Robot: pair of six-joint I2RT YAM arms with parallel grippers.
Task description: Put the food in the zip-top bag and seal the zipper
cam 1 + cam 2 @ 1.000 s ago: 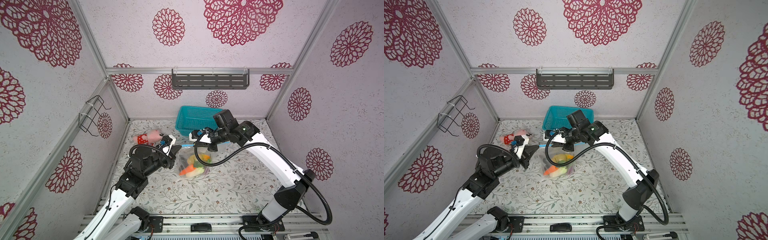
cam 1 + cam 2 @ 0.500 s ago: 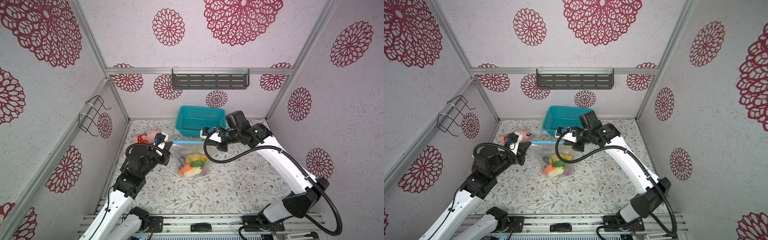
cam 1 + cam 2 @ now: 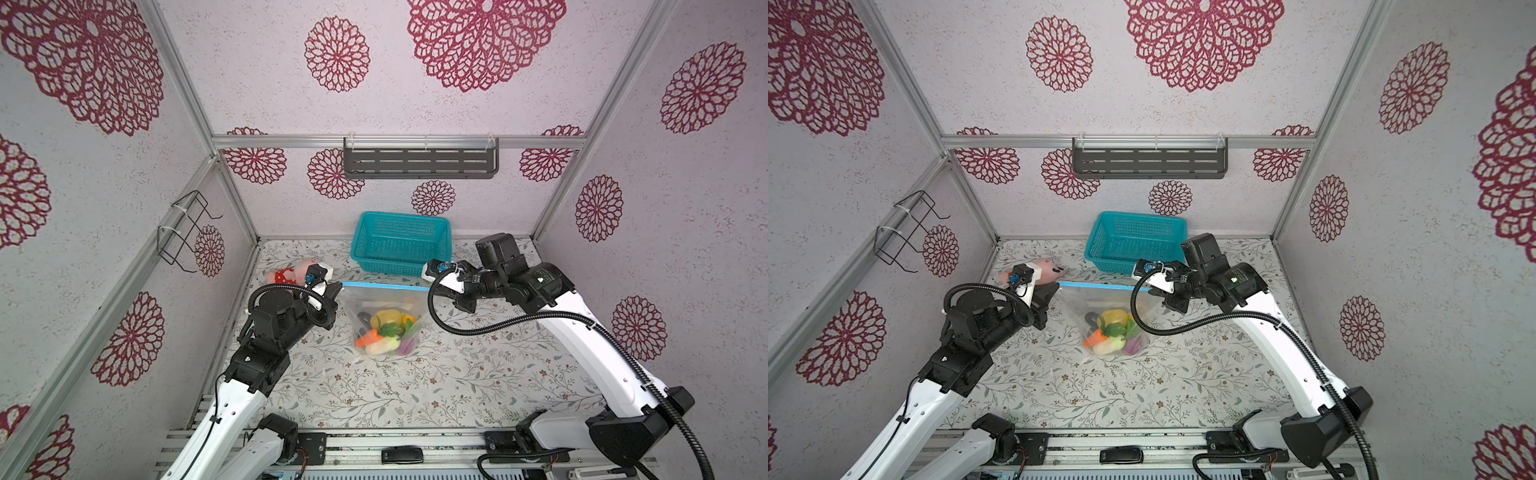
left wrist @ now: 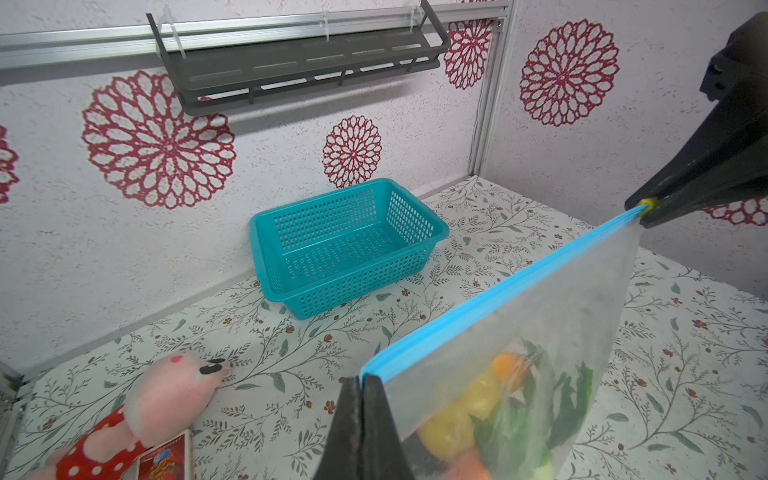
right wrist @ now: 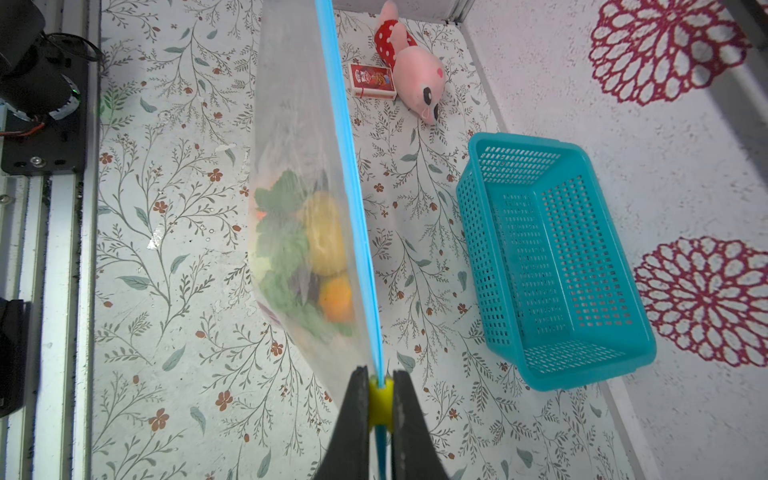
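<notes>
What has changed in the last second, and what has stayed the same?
The right gripper, shut on the yellow slider, slid rightward along the zipper, away from the left gripper; the strip is now stretched straight between them. Unchanged: the left gripper pinches the zip-top bag corner, the food is inside, the basket stands behind.

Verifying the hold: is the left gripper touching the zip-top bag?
Touching. Left wrist view shows the left gripper clamped on a corner of the zip-top bag, by the zipper.
</notes>
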